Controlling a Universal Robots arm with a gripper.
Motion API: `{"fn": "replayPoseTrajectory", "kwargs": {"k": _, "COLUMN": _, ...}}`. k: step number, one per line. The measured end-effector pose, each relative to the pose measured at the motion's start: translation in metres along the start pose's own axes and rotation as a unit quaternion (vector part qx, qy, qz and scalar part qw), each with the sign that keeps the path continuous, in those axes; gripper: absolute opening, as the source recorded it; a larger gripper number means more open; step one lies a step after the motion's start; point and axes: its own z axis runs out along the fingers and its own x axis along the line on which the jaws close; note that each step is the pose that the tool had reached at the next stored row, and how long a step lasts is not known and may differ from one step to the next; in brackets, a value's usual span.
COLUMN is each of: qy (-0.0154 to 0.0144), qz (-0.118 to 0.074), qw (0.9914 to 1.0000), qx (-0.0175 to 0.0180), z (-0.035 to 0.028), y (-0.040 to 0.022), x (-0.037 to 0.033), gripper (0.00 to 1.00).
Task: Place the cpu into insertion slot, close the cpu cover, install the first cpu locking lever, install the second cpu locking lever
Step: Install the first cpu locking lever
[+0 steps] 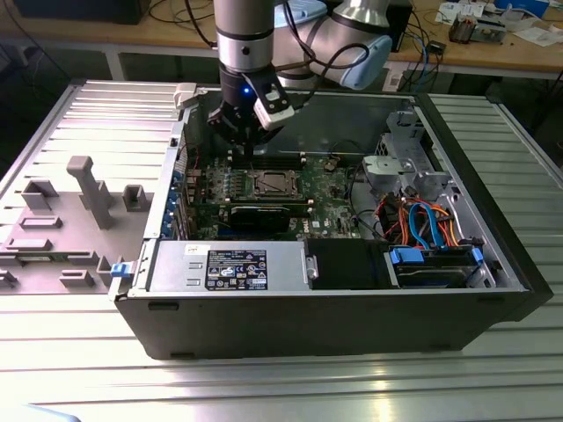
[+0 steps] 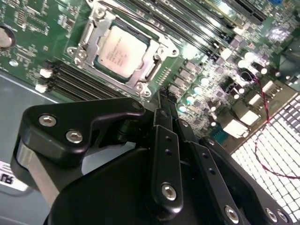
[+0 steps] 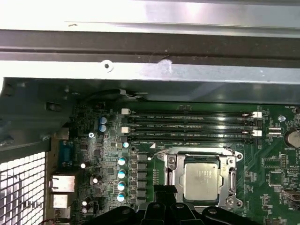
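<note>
Two of four steps look done: the cpu sits flat in the insertion slot, and the cpu cover lies down around it, its window framing the chip. Whether either locking lever is latched cannot be made out. The gripper hovers just beside the slot, fingers together and empty. Memory slots run right along one edge of the slot, with the case wall beyond them; room directly above the slot looks open.
</note>
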Motion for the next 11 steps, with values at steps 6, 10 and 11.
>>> {"fn": "replayPoseTrajectory", "kwargs": {"k": 6, "qy": 0.0, "qz": 0.0, "qw": 1.0, "qx": 0.0, "z": 0.0, "y": 0.0005, "x": 0.0135, "gripper": 0.11}}
{"fn": "replayPoseTrajectory", "kwargs": {"k": 10, "qy": 0.0001, "qz": 0.0, "qw": 1.0, "qx": 0.0, "z": 0.0, "y": 0.0051, "x": 0.018, "gripper": 0.11}}
{"fn": "replayPoseTrajectory", "kwargs": {"k": 11, "qy": 0.0, "qz": -0.001, "qw": 1.0, "qx": 0.0, "z": 0.0, "y": 0.0075, "x": 0.0184, "gripper": 0.11}}
